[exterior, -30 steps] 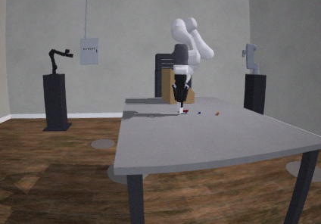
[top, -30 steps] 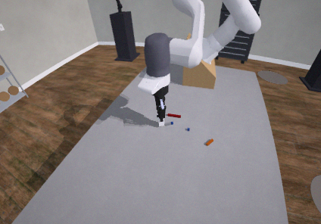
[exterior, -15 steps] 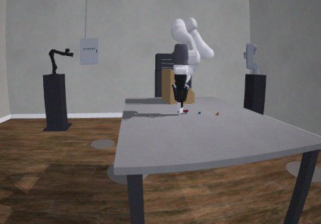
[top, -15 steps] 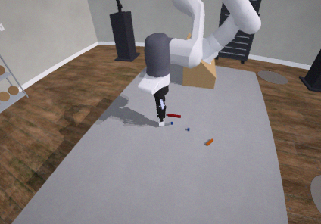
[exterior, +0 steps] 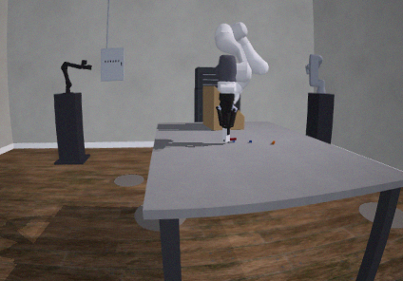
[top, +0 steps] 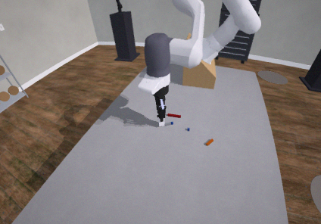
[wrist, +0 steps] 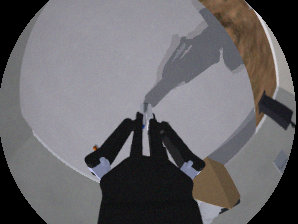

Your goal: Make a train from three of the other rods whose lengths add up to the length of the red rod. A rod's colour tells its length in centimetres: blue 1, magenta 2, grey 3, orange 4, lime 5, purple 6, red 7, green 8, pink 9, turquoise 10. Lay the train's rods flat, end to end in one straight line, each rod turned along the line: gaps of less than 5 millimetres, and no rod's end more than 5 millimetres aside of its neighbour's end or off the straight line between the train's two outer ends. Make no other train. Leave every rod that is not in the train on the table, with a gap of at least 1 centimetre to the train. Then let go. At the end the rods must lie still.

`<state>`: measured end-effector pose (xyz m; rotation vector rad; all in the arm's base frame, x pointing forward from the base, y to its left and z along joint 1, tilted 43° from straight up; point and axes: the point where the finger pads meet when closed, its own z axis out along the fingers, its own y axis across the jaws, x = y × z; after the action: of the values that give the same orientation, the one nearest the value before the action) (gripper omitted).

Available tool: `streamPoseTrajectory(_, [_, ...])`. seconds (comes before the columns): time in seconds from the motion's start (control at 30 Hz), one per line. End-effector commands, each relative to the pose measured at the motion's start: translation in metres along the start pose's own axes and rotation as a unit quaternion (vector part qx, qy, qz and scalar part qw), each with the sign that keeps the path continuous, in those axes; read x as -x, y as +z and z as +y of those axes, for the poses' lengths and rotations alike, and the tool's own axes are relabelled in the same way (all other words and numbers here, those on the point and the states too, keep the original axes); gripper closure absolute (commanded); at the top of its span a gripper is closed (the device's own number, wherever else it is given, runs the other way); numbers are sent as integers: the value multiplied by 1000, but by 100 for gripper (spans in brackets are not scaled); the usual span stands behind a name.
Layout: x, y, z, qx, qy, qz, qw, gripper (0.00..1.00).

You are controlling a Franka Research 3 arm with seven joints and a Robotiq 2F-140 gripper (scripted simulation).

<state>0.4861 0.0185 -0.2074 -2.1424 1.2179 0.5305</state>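
My gripper (top: 162, 120) stands upright with its tips down at the table, just left of the red rod (top: 174, 115). It is shut on a pale grey rod (top: 163, 123) that lies low at the table surface. A blue rod (top: 172, 122) lies right beside the grey rod's right end. A second blue rod (top: 187, 129) lies further right, and an orange rod (top: 209, 141) lies beyond it towards the front right. In the wrist view the fingers stand nearly together with a pale sliver between them. In the exterior view the gripper (exterior: 227, 138) is at the table's far side.
A tan cardboard box (top: 199, 74) stands on the table behind the arm. The arm's shadow falls to the left of the gripper. Black pedestals stand on the floor around the table.
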Motion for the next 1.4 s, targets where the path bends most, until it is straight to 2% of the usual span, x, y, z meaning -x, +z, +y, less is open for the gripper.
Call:
streamPoseTrajectory(0.0, [0,0,0,-1,3,1,1000,97])
streamPoseTrajectory(1.37, [0,12,0,-1,3,1,1000,97])
